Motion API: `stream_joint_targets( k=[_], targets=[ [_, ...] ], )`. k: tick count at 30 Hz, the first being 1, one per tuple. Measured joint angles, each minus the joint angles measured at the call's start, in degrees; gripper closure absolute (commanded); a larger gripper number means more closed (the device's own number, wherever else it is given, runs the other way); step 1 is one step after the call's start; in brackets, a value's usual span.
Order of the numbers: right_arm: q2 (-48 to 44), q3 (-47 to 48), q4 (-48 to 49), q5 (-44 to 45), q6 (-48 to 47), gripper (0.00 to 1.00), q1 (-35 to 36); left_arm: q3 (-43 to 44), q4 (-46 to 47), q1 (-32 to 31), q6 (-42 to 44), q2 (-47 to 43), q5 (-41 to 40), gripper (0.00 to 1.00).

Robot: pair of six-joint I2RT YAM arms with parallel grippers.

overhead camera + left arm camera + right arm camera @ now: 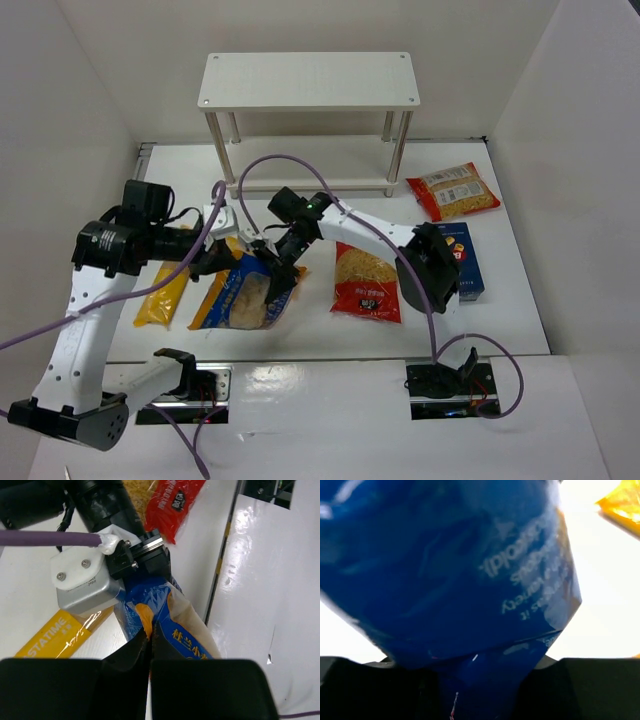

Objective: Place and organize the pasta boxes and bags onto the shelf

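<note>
The blue-and-orange pasta bag (238,298) is held up off the table, over its front left. My left gripper (221,262) is shut on its orange-lined top edge, seen pinched in the left wrist view (150,634). My right gripper (274,272) is shut on the same bag from the right; the bag's blue film (450,565) fills the right wrist view. Yellow spaghetti packets (163,292) lie left of the bag. One red windowed bag (366,283) lies at centre, another (453,191) at back right. The dark blue Barilla box (467,262) is partly behind the right arm. The white shelf (308,80) stands at the back.
A purple cable (270,165) loops over the table in front of the shelf. White walls close in both sides. The arm bases (190,380) sit at the near edge. The right wrist's silver camera block (82,585) hangs just above the bag.
</note>
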Motion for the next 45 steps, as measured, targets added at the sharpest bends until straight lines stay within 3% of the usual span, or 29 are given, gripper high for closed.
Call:
stream_joint_targets(
  k=[2,3,5,6,10,11,12,18,22,31,34,36,37,38,39,41,45],
  targets=[
    [-1.5,-2.1,3.5,2.1,4.1,1.00,-0.1,-1.6,2.4,0.0,-2.1,-1.5,-1.4,1.00],
    [-2.5,-3.6,5.3,3.3,6.3,1.00,-0.4,-2.4,3.7,0.0,-3.4,-2.1,-2.4,0.86],
    [-5.2,-6.9,8.5,6.0,10.9,1.00,-1.3,-4.0,7.6,0.0,-6.5,-3.1,-4.6,0.74],
    [-6.4,-8.5,9.9,7.3,12.9,1.00,-1.9,-4.9,10.3,0.1,-8.2,-3.6,-6.4,0.62],
    [-12.2,-15.6,15.5,12.7,20.7,1.00,-6.0,-8.3,20.7,0.5,-15.7,-5.4,-16.8,0.52],
    [-13.7,-17.1,16.8,13.8,22.3,1.00,-7.2,-9.2,23.1,0.6,-17.8,-5.7,-20.2,0.42],
    [-15.3,-18.4,18.0,15.0,23.9,1.00,-8.4,-10.2,25.5,0.8,-19.8,-5.9,-23.6,0.38],
    [-24.1,-22.2,22.6,20.3,31.5,1.00,-14.1,-15.3,35.5,1.8,-28.7,-6.7,-46.2,0.30],
    [-28.4,-22.7,24.9,24.7,35.1,1.00,-15.4,-19.1,39.8,1.8,-31.6,-7.5,-56.7,0.29],
    [-35.3,-24.6,25.3,38.9,40.5,1.00,-17.1,-27.5,43.7,1.8,-34.2,-9.5,-67.0,0.33],
    [-36.3,-23.1,24.4,42.7,41.6,1.00,-19.1,-29.7,44.4,1.8,-35.3,-9.9,-69.3,0.46],
    [-36.1,-20.0,23.0,44.8,42.1,1.00,-20.5,-30.8,44.9,1.8,-36.2,-9.9,-70.5,0.46],
    [-35.6,-17.9,22.0,45.6,42.3,1.00,-20.9,-31.1,44.9,1.8,-36.3,-9.9,-70.9,0.41],
    [-35.0,-15.4,21.1,46.6,42.3,1.00,-21.3,-31.2,44.9,1.8,-36.4,-9.9,-71.5,0.19],
    [-34.3,-12.7,20.4,47.6,42.3,1.00,-21.6,-31.2,45.1,1.9,-36.3,-9.9,-72.0,0.10],
    [-32.4,-7.0,19.0,49.3,42.3,1.00,-21.6,-31.2,45.8,2.1,-36.7,-9.9,-72.6,0.01],
    [-27.9,4.9,15.3,51.4,42.3,1.00,-21.6,-31.3,46.3,2.2,-37.5,-9.9,-73.5,0.01]
  ],
)
